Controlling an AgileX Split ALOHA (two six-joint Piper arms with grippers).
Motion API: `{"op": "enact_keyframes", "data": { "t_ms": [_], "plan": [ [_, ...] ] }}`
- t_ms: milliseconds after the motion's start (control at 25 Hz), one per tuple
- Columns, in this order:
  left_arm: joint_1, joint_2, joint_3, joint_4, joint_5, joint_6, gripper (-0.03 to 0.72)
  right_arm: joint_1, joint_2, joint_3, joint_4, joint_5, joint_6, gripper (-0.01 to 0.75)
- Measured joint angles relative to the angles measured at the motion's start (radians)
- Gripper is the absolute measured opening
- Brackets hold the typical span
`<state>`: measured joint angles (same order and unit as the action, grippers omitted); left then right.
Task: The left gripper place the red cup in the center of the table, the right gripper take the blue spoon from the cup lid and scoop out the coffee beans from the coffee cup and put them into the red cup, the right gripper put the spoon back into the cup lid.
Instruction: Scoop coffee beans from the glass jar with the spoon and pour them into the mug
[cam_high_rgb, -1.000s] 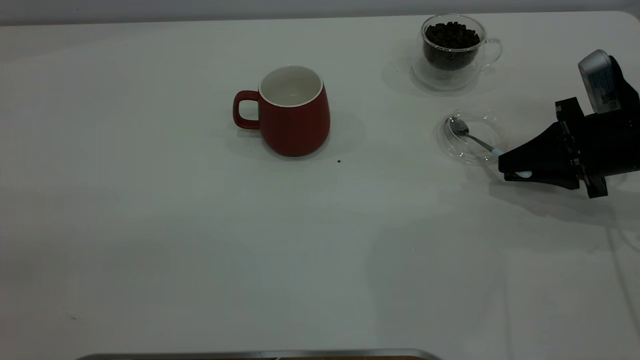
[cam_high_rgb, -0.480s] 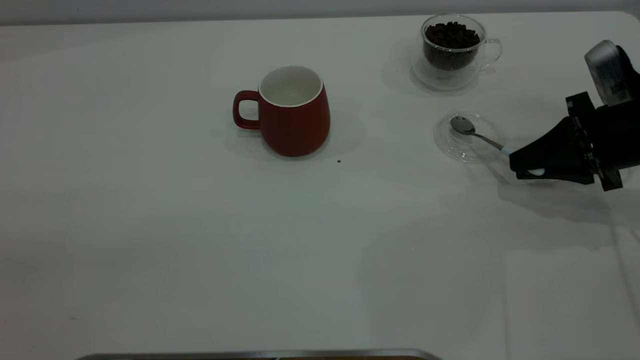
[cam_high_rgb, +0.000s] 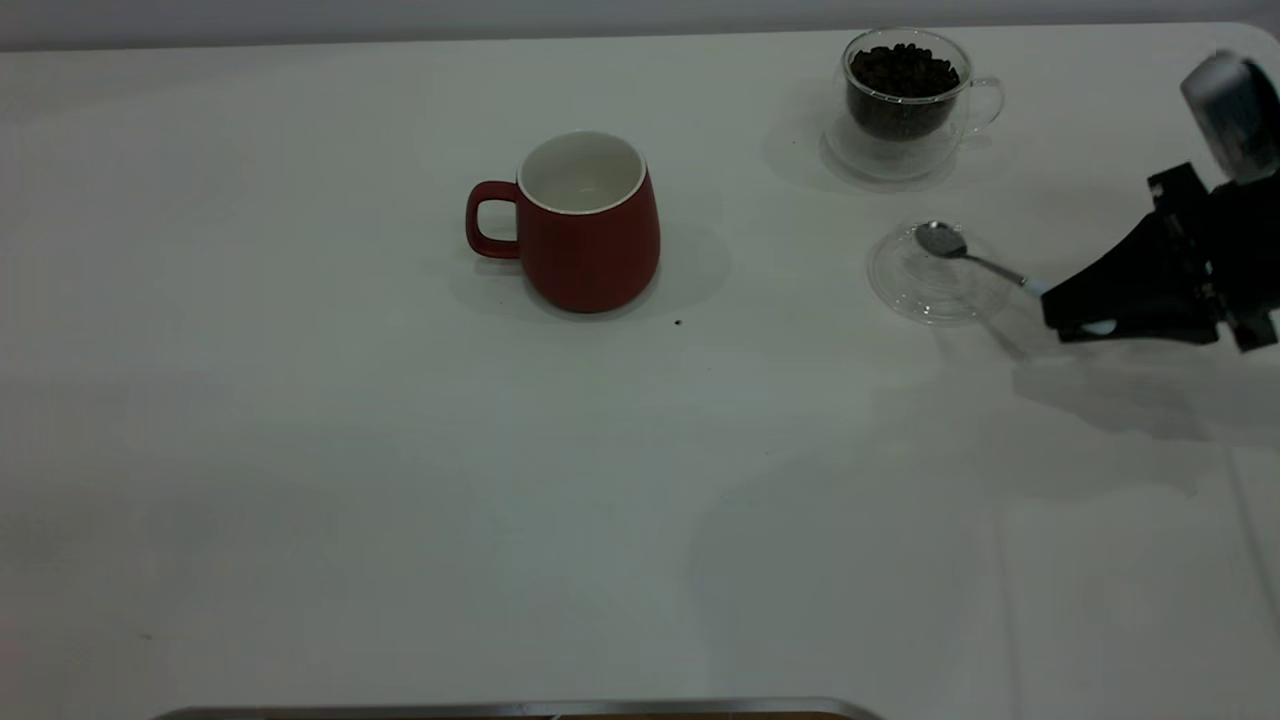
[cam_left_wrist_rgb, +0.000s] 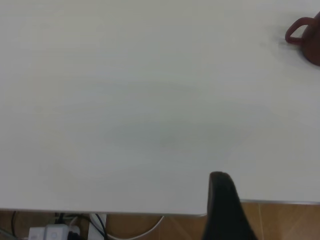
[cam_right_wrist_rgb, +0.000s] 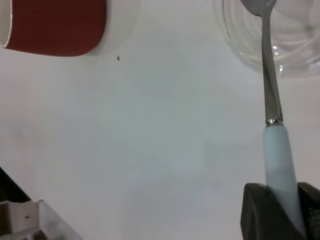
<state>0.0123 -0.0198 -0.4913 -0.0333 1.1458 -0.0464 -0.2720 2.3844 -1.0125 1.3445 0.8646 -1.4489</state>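
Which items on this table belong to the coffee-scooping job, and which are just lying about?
Part of the job:
- red cup
- coffee cup holding coffee beans
- cup lid
- blue spoon, held by the right gripper

Just lying about:
- dark speck on the table
- cables below the table edge

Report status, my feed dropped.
Right gripper shut on pale-blue-handled steel spoon, bowl above clear glass lid. Left gripper parked. Nothing in the way.

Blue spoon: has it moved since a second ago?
Yes. The blue spoon, held by the right gripper, has lifted and shifted right; its bowl now sits above the cup lid's far edge.
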Motion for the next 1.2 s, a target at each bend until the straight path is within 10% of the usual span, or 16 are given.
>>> {"op": "enact_keyframes", "data": {
  "t_ms": [600, 1200],
  "plan": [
    [0.0, 0.0, 0.0, 0.0, 0.0, 0.002, 0.516, 0.1, -0.261, -0.128, -0.083, -0.102, 0.151, 0.118],
    [0.0, 0.0, 0.0, 0.0, 0.0, 0.002, 0.516, 0.272, -0.083, -0.573, -0.841, -0.138, 0.881, 0.118]
  ]
}}
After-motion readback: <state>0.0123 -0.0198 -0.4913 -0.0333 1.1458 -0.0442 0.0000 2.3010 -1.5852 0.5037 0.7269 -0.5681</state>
